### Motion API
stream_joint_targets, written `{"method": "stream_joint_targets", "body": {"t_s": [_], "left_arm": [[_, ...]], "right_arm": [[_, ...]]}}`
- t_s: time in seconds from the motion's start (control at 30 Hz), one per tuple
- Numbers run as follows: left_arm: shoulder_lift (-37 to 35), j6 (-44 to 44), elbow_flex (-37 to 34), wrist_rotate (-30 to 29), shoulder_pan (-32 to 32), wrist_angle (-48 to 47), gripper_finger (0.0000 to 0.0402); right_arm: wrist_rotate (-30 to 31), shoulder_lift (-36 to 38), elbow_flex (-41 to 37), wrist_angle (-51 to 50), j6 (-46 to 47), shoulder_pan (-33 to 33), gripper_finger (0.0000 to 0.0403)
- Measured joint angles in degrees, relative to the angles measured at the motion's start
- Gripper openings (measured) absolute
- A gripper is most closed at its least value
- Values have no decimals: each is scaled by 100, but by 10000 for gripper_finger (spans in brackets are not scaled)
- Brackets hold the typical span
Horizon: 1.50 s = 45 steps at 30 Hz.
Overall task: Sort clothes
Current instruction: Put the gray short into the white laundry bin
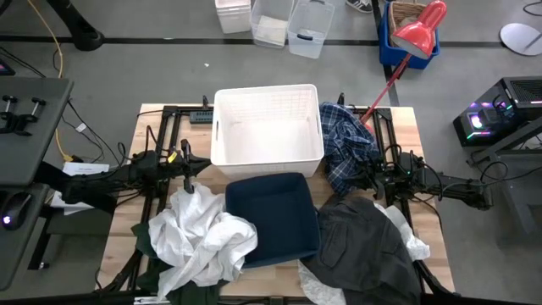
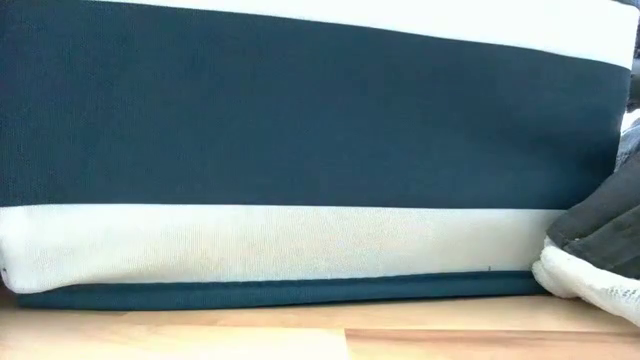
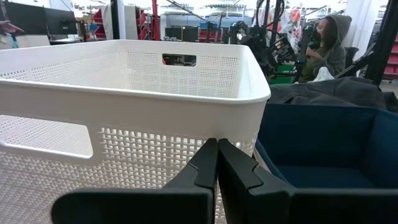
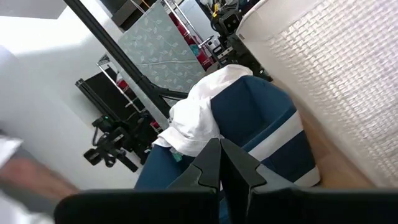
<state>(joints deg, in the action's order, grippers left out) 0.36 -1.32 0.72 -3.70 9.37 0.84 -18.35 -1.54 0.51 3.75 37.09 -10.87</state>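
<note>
Left gripper: fingers pressed together, holding nothing, left of the navy blue rectangular fabric bin.
White clothes: heaped against the bin's left edge.
Dark grey garment: right of the bin.
Right gripper: fingers together, empty, right of the bin.

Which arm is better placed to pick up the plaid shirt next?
Probably the right. Its gripper sits at the plaid shirt; the left gripper waits across the basket, by the white garment. Both are shut and empty.
</note>
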Motion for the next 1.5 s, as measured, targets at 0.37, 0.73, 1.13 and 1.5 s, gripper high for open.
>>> {"method": "stream_joint_targets", "body": {"t_s": [0.37, 0.73, 1.13, 1.5], "left_arm": [[0, 0, 0, 0, 1, 0, 0], [0, 0, 1, 0, -1, 0, 0], [0, 0, 0, 0, 0, -2, 0], [0, 0, 1, 0, 0, -2, 0]], "right_arm": [[2272, -2, 0, 1459, 3291, 0, 0], [731, -1030, 1923, 2390, 2636, 309, 0], [-214, -5407, 6257, -5989, 1791, 2895, 2], [-171, -7909, 7604, -7256, 1696, 4237, 133]]}}
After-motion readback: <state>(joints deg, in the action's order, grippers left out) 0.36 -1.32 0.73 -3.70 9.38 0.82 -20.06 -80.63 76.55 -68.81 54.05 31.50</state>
